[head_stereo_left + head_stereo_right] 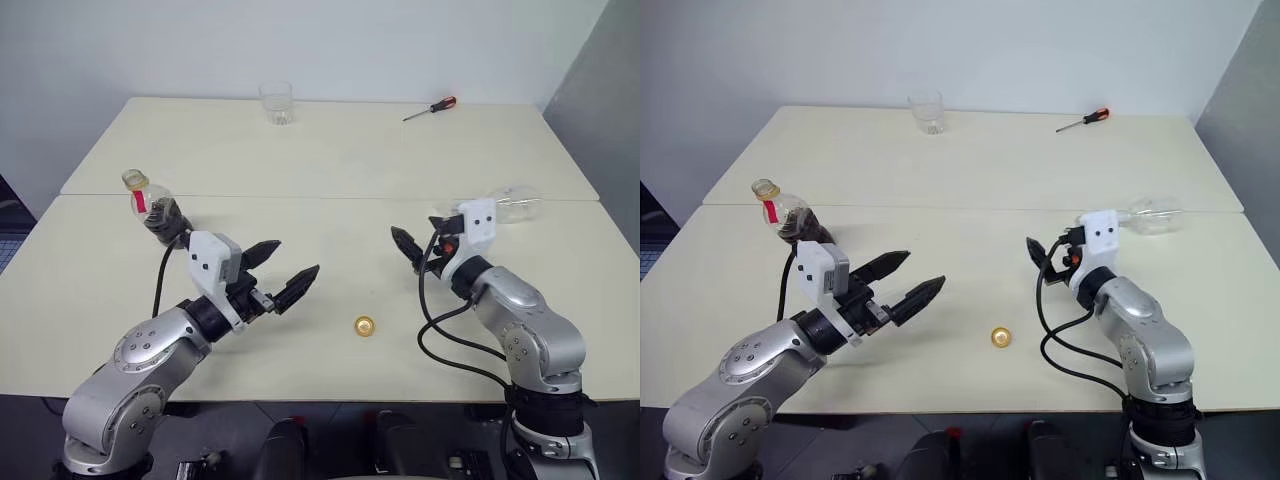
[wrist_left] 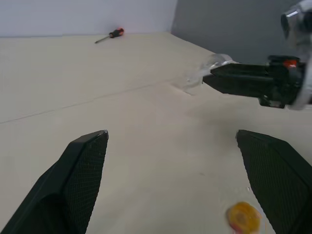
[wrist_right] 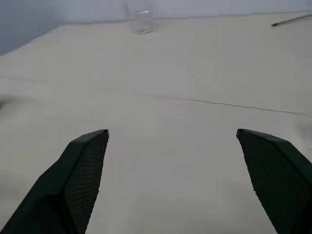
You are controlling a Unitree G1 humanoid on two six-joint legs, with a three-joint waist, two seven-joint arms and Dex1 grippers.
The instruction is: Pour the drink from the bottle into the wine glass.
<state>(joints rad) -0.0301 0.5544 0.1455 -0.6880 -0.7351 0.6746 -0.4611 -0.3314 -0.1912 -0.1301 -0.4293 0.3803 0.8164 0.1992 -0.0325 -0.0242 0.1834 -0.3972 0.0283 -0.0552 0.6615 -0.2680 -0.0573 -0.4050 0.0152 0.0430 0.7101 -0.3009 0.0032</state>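
The big pale table (image 1: 330, 160) holds everything. The left pincer (image 1: 282, 270) is wide open, holding and touching nothing. The right pincer (image 1: 1038, 251) is wide open too, with nothing in it. The bottle (image 1: 788, 215) stands open at the left, with a little dark drink (image 1: 803, 225) inside. The wine glass (image 1: 1148, 216) lies on its side at the right. A small yellow cap (image 1: 364, 326) sits between the arms.

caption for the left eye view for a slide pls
Both open grippers, left and right, hover over the table; uncapped bottle upright, wine glass on its side, yellow cap between.
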